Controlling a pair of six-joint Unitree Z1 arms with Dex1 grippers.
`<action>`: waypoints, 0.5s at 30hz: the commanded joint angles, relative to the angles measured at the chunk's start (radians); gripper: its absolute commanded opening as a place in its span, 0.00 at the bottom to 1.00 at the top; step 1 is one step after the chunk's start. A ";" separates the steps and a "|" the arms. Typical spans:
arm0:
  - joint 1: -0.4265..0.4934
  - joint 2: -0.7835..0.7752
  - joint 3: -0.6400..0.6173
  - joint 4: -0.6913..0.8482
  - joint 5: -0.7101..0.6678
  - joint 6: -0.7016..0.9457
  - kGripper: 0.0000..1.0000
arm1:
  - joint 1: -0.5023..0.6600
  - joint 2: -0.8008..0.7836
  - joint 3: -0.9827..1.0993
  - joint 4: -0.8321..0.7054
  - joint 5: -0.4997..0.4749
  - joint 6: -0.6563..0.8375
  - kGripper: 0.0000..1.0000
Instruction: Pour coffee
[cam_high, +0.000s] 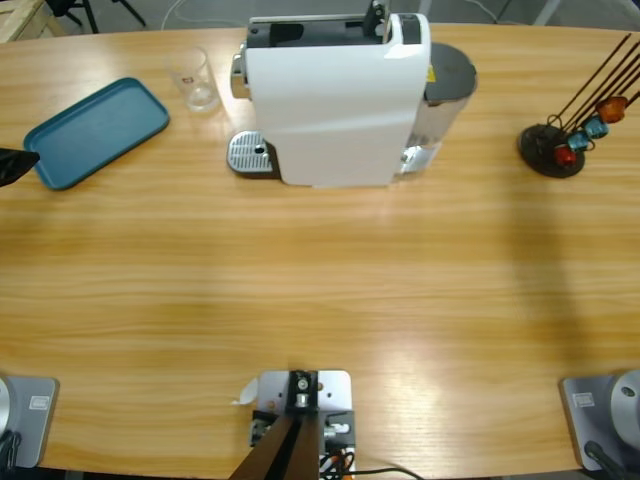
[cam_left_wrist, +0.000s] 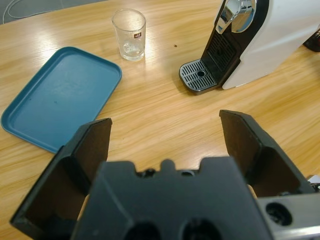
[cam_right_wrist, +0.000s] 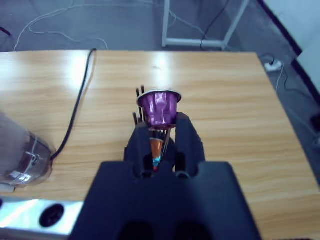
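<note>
Right wrist view, middle of the frame: a purple coffee capsule (cam_right_wrist: 159, 108) sits pinched between the two jaws of the right end effector (cam_right_wrist: 161, 131), closed tight on it above the counter (cam_right_wrist: 230, 100). Behind the capsule stand the thin dark rods of the capsule rack (cam_right_wrist: 139, 100); in the high view that rack (cam_high: 553, 148) is at the right edge with orange and blue capsules on it. The step in hand looks like fetching a capsule for loading.

The coffee machine (cam_high: 340, 95) stands at top centre of the high view, its drip grate (cam_high: 252, 153) bare at its lower left. A clear glass (cam_high: 193, 78) stands left of it, near a teal tray (cam_high: 95, 130) at upper left. In the left wrist view the left end effector (cam_left_wrist: 165, 145) is wide open and empty, low in the frame, facing the glass (cam_left_wrist: 129, 34).

Next, I judge, the capsule must travel to the machine's top slot and the glass onto the grate. The lower half of the high view is mostly bare wood, giving ample room; the glass stands near the far edge.
</note>
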 joint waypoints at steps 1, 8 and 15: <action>0.007 0.024 0.035 -0.009 -0.013 0.009 0.93 | 0.047 -0.180 -0.056 0.170 0.166 -0.059 0.00; 0.007 0.021 0.035 -0.009 -0.020 0.009 0.93 | 0.348 -0.231 -0.075 0.263 0.371 -0.089 0.00; 0.007 0.017 0.036 -0.009 -0.031 0.009 0.93 | 0.658 -0.028 -0.134 0.282 0.482 -0.130 0.00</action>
